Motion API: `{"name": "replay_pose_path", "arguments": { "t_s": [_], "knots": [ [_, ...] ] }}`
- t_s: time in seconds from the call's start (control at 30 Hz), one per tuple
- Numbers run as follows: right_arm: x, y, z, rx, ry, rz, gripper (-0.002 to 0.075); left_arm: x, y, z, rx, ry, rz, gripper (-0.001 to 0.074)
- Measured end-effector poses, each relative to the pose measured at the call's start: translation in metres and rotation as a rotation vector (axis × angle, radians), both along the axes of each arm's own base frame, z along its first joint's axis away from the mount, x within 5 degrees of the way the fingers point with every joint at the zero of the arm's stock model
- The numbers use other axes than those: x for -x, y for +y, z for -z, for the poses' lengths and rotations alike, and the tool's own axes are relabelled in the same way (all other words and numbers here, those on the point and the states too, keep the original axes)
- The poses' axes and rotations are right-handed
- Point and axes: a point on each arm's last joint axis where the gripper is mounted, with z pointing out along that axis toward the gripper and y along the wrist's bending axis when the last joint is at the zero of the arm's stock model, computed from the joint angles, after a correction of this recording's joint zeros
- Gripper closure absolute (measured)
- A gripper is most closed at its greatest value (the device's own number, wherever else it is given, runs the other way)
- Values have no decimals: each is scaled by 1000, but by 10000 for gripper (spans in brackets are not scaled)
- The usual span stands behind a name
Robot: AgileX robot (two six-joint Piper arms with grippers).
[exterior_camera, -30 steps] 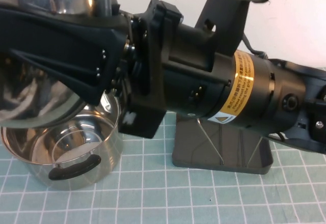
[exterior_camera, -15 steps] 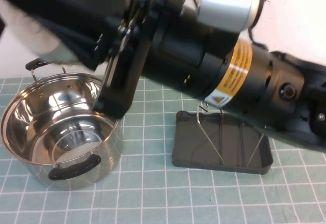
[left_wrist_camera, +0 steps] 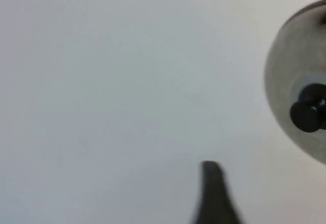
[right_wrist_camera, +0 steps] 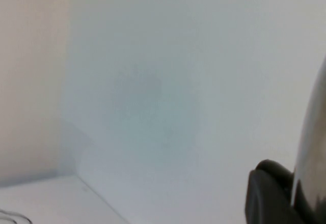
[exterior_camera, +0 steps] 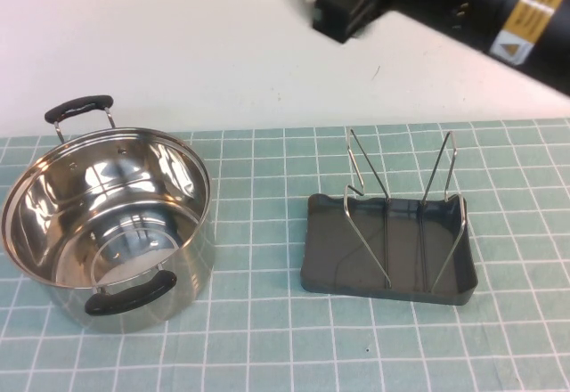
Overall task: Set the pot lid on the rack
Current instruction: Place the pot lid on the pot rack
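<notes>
Right end effector [right_wrist_camera: 285,196], high above the table's far edge, seems clamped on the pot lid [right_wrist_camera: 311,147] by its knob. Keep the lid upright and lower it between the wires of the rack [exterior_camera: 385,263], mid-table. Left end effector [left_wrist_camera: 214,196] hovers facing the lid's knob [left_wrist_camera: 308,114]; I cannot tell its state.

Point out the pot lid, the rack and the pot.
pot lid [left_wrist_camera: 298,81], left wrist view, on its steel dome.
rack [exterior_camera: 343,263], high view, on the bare tray floor.
pot [exterior_camera: 191,263], high view, on its outer wall.
</notes>
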Motion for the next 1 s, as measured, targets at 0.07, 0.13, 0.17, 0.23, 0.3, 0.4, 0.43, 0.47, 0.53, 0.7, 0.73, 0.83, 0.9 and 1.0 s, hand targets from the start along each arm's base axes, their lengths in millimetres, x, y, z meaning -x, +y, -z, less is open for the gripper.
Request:
{"name": "replay_pose_path", "arguments": {
  "t_s": [0.07,0.13,0.17,0.23,0.3,0.4,0.43,0.47,0.53,0.7,0.73,0.83,0.9,1.0],
  "knots": [
    [-3,-9,3,80,69,104,607,-1,0,10,23,31,9,477],
    [-3,-15,5,126,105,159,607,-7,-1,23,29,79,16,613],
    [-2,-17,6,135,117,171,607,-10,-1,31,38,108,21,655],
    [0,-20,17,142,169,173,607,-15,-2,46,57,162,27,701],
    [4,-20,32,143,209,141,607,-19,-3,65,78,229,41,720],
    [13,-20,55,139,266,74,607,-25,-6,94,85,329,67,730],
    [16,-21,64,144,287,63,607,-25,-7,102,83,356,85,731],
    [18,-23,71,142,309,61,607,-26,-9,111,77,386,97,732],
    [21,-27,87,141,349,72,607,-26,-11,127,69,439,119,733],
    [24,-36,95,103,344,134,607,-26,-12,140,61,480,126,733],
    [23,-37,94,93,336,150,607,-26,-12,140,59,480,126,734],
    [20,-41,91,56,347,201,607,-26,-12,141,59,481,126,734],
    [19,-44,94,30,377,230,607,-26,-12,141,61,482,126,734],
    [18,-49,102,-17,413,275,607,-26,-12,143,65,490,126,734]
  ]
}}
